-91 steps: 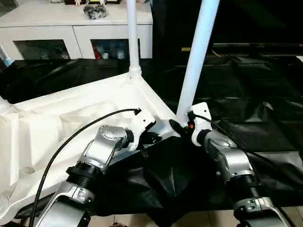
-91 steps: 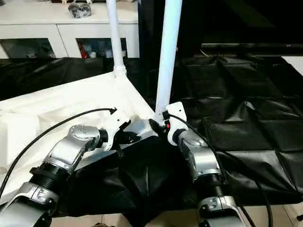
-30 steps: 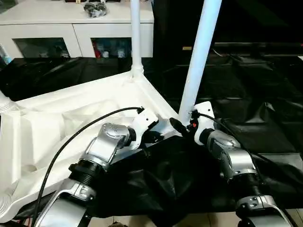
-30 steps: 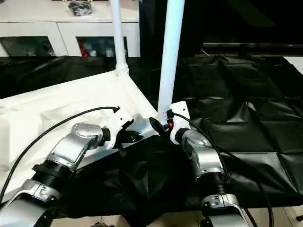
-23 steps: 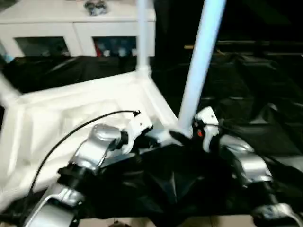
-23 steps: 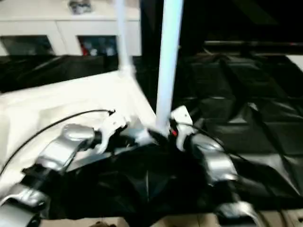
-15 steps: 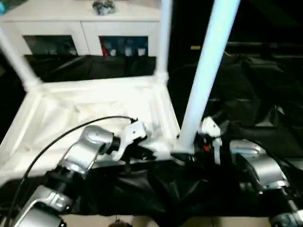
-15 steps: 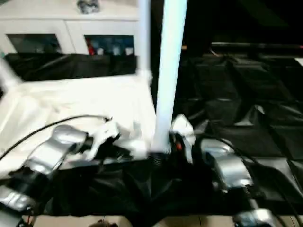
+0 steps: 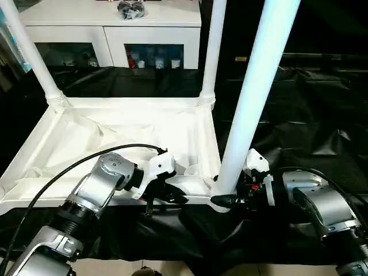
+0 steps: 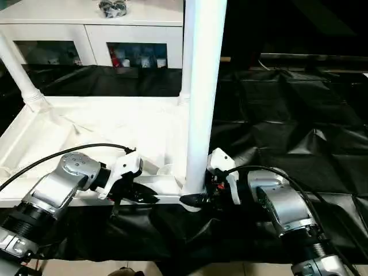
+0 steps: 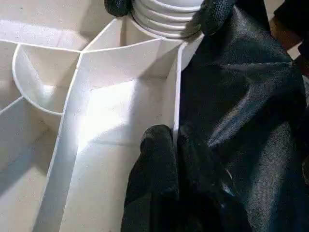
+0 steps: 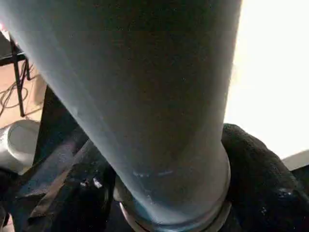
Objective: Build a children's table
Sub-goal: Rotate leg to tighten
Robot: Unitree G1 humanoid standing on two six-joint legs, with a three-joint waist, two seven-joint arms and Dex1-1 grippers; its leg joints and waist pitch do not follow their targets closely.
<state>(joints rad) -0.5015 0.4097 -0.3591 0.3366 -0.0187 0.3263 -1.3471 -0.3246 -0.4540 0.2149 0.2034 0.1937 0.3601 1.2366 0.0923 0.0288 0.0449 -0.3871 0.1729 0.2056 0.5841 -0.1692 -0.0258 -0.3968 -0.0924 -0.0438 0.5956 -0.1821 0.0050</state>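
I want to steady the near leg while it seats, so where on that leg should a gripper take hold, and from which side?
Probably at the base of the near leg, just above its corner socket, coming in level from the outer side, as the right gripper does. The tube stands upright and is round, so the fingers can straddle it there, and the tabletop blocks the other side.

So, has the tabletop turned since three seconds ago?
Yes. The tabletop has turned: its far edge now runs parallel to the white cabinet, where before a corner pointed there.
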